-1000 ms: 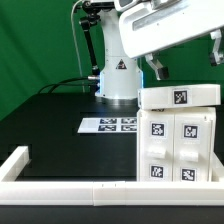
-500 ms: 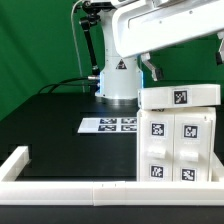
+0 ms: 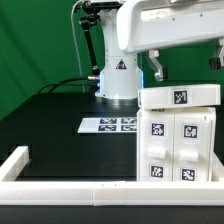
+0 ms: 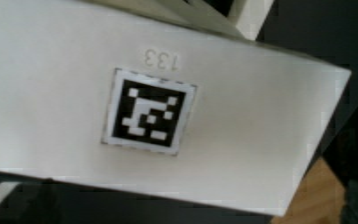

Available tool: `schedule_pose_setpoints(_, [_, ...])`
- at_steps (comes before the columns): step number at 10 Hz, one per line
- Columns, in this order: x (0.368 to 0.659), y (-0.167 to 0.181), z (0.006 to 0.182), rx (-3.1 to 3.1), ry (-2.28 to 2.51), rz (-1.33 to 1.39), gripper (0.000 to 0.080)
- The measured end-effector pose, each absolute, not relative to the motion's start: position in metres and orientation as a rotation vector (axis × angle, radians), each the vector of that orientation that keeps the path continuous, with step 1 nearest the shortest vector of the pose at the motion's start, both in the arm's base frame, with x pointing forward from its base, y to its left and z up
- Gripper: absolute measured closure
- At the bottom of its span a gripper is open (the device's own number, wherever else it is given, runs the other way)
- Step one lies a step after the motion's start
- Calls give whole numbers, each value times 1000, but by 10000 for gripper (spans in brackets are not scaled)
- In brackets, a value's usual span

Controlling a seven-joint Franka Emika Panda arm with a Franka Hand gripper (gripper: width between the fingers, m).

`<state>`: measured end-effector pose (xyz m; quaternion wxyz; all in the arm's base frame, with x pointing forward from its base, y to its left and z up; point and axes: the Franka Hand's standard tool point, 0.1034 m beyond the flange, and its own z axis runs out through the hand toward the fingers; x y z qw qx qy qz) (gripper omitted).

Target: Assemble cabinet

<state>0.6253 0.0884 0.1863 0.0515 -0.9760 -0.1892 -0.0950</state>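
Observation:
The white cabinet body [image 3: 181, 146] stands at the exterior view's right, with two tagged door blocks on its front. A flat white top block [image 3: 180, 97] with one tag lies on it. My gripper [image 3: 184, 66] hangs just above that top block, its two fingers [image 3: 155, 68] spread apart with nothing between them. In the wrist view a white tagged surface of the cabinet [image 4: 176, 100] fills the frame close up; my fingers do not show there.
The marker board [image 3: 108, 125] lies flat on the black table left of the cabinet. A long low white rail [image 3: 60, 186] runs along the front edge and turns up at the left. The robot base [image 3: 117, 78] stands behind.
The arm's white hand has turned above the cabinet. The cabinet parts have not moved.

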Motion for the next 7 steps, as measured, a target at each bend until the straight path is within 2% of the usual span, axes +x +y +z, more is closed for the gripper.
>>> schedule_pose_setpoints(4, [626, 85, 185, -2884, -1009, -313, 2])
schedule_pose_setpoints(7, [627, 79, 185, -2697, -1571, -320, 2])
